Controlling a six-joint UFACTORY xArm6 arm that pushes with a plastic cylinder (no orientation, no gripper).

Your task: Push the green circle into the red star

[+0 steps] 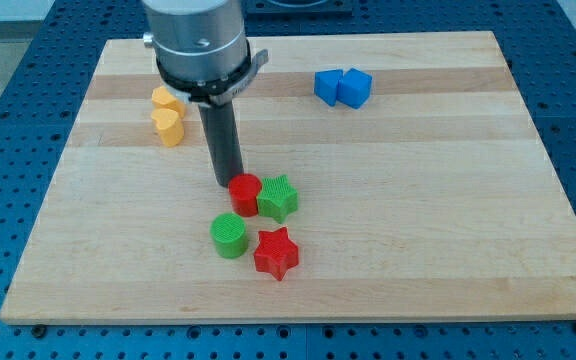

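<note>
The green circle (229, 236) lies low in the middle of the board, touching or nearly touching the red star (276, 253) on its right. My tip (229, 183) is beyond the green circle, right against the upper left of a red round block (245, 194). A green star (279, 197) touches that red block on its right.
Two yellow blocks (167, 114) sit at the upper left, one above the other. Two blue blocks (343, 87) sit side by side near the top right of centre. The wooden board (448, 200) rests on a blue pegboard surface.
</note>
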